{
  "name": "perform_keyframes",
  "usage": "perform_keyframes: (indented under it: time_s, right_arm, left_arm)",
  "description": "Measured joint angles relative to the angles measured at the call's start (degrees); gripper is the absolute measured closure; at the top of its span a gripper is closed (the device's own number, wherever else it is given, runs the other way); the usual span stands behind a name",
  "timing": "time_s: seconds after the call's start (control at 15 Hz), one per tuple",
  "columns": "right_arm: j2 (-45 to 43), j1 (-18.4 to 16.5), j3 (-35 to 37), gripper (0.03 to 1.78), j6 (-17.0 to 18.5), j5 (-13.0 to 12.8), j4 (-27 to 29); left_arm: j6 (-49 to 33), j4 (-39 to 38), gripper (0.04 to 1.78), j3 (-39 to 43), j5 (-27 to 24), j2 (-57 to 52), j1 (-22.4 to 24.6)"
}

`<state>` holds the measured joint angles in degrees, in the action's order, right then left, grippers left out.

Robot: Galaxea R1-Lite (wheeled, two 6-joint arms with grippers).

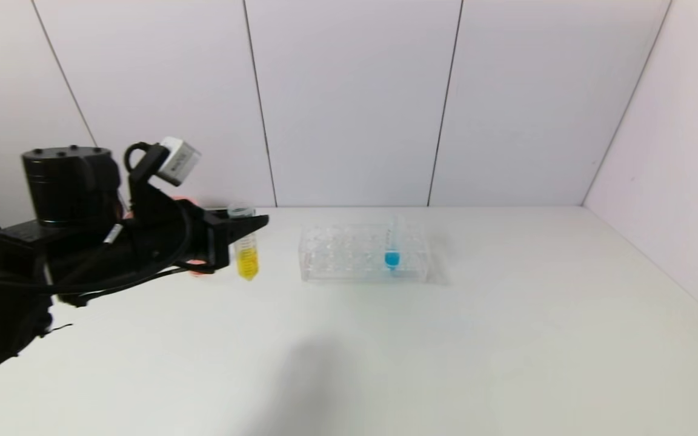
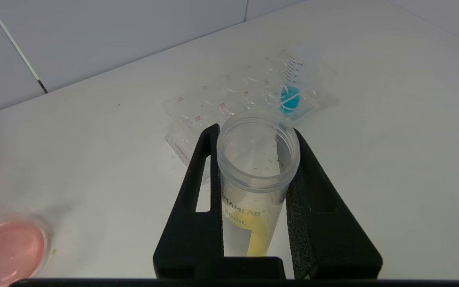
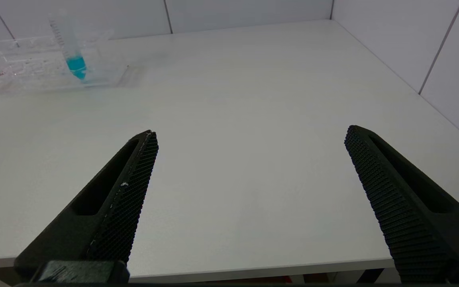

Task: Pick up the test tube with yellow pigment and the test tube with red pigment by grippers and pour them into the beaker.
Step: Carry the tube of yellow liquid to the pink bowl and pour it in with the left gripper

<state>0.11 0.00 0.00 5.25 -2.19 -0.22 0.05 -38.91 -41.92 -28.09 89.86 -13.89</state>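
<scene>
My left gripper (image 1: 253,227) is shut on the test tube with yellow pigment (image 1: 246,252) and holds it upright, mouth up, above the table at the far left. In the left wrist view the tube (image 2: 253,223) sits between both black fingers (image 2: 197,207) of the gripper (image 2: 255,131), with yellow liquid low in it. My right gripper (image 3: 251,130) is open and empty above the table's front edge and is out of the head view. The test tube with red pigment is out of view. I can make out the beaker at the lower left of the left wrist view.
A clear many-holed rack (image 1: 349,266) stands mid-table, right of the held tube, with a blue-tipped tube (image 1: 392,255) upright in it; both show in the wrist views (image 2: 197,115) (image 3: 34,75). The beaker sits behind my left gripper (image 2: 6,251).
</scene>
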Motion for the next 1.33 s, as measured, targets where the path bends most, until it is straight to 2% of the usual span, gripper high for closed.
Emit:
perform_keyframes:
  time_s: [0.13, 0.27, 0.4, 0.6, 0.87, 1.07, 1.33]
  right_arm:
    - [0.0, 0.0, 0.0, 0.1, -0.02, 0.02, -0.02]
    - [0.0, 0.0, 0.0, 0.1, -0.02, 0.0, -0.02]
    - [0.0, 0.0, 0.0, 0.1, 0.0, 0.0, -0.02]
    - [0.0, 0.0, 0.0, 0.1, -0.02, 0.0, 0.0]
    - [0.0, 0.0, 0.0, 0.1, 0.0, 0.0, -0.02]
    - [0.0, 0.0, 0.0, 0.1, -0.02, 0.0, 0.0]
    - [0.0, 0.0, 0.0, 0.1, 0.0, 0.0, -0.02]
  left_arm:
    - [3.08, 3.17, 1.36, 3.08, -11.37, -4.89, 8.46]
    - [6.39, 7.17, 1.36, 4.99, -20.44, -8.63, 16.34]
    - [9.26, 9.53, 1.36, 6.4, -25.95, -10.86, 22.86]
    - [10.31, 9.97, 1.36, 7.41, -27.17, -11.85, 29.54]
    - [10.42, 9.48, 1.36, 6.6, -26.45, -9.33, 35.6]
    - [10.31, 9.2, 1.36, 3.21, -26.43, -5.16, 36.97]
    - [10.25, 9.86, 1.36, -5.62, -26.59, 2.78, 36.68]
